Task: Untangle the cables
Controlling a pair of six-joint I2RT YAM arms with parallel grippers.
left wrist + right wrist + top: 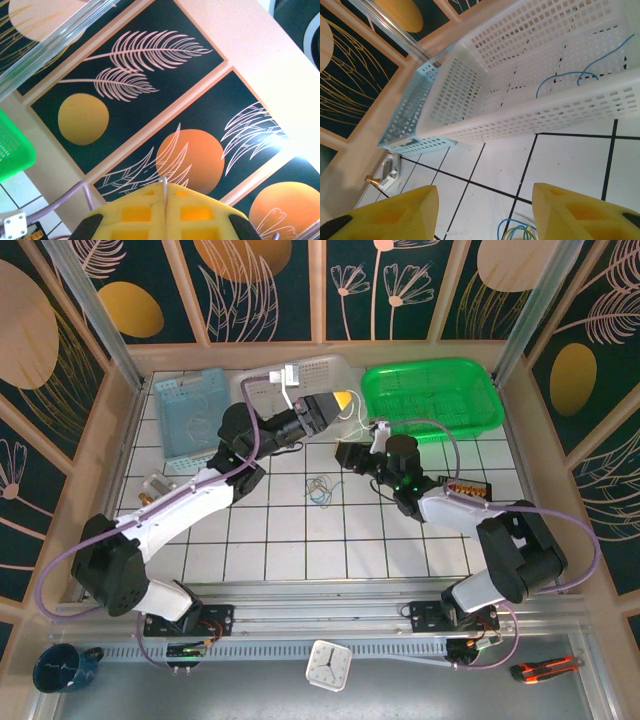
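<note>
Our left gripper (164,195) pinches one wire (163,181); we should lower the half-open right gripper (484,200) squarely onto the cables (516,232) (gently)

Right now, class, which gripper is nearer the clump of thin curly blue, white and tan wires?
Right. The right gripper is open just beyond the wire clump; the left gripper, shut on a pale strand, is farther back near the white basket.

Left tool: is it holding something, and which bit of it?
Yes. The left tool pinches a thin pale cable between its shut tips; which part cannot be told.
</note>
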